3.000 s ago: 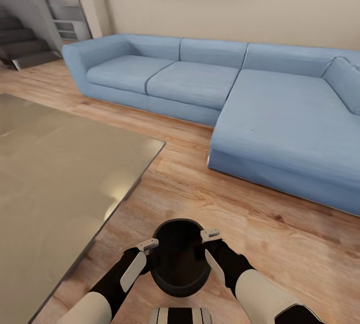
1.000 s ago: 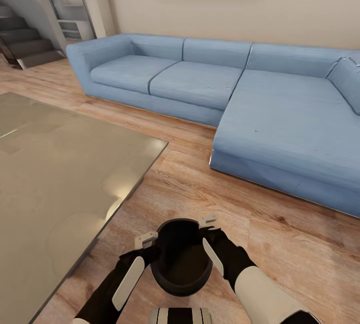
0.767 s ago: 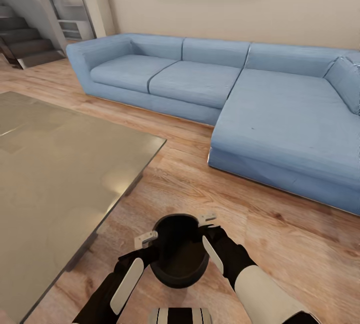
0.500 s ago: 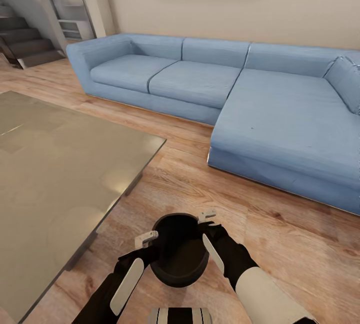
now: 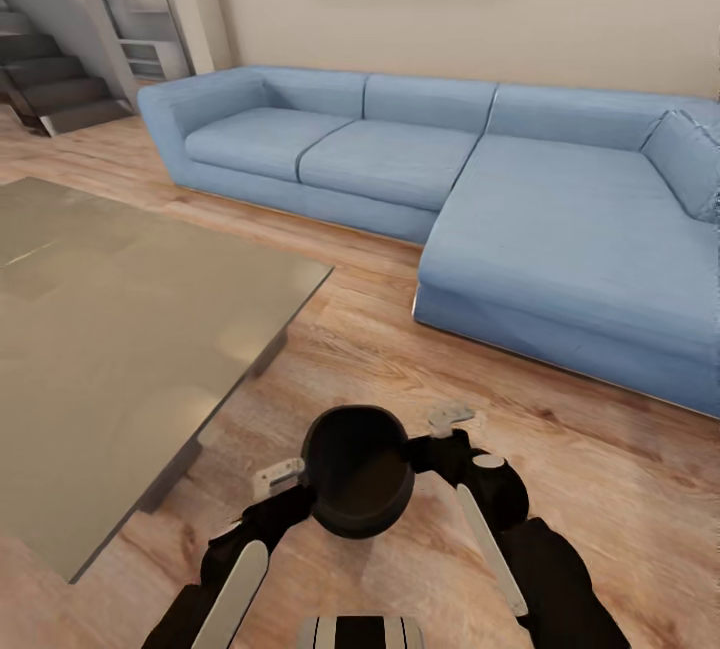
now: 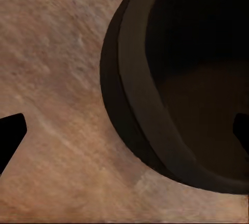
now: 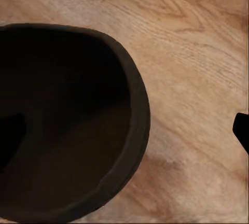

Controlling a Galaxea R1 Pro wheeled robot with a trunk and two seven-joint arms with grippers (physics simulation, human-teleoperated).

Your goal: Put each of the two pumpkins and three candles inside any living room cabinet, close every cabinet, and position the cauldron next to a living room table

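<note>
The cauldron is hiding neither gripper's fingertips behind its rim, so it can be told that they are not clamping it. The picture's edges are cutting off the table and the sofa.

Bright even light, soft render, tabletop glare

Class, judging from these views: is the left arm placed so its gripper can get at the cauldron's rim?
Probably yes. The left gripper sits right against the cauldron, open, with one finger inside the rim and one outside in the wrist view. Nothing blocks it.
</note>
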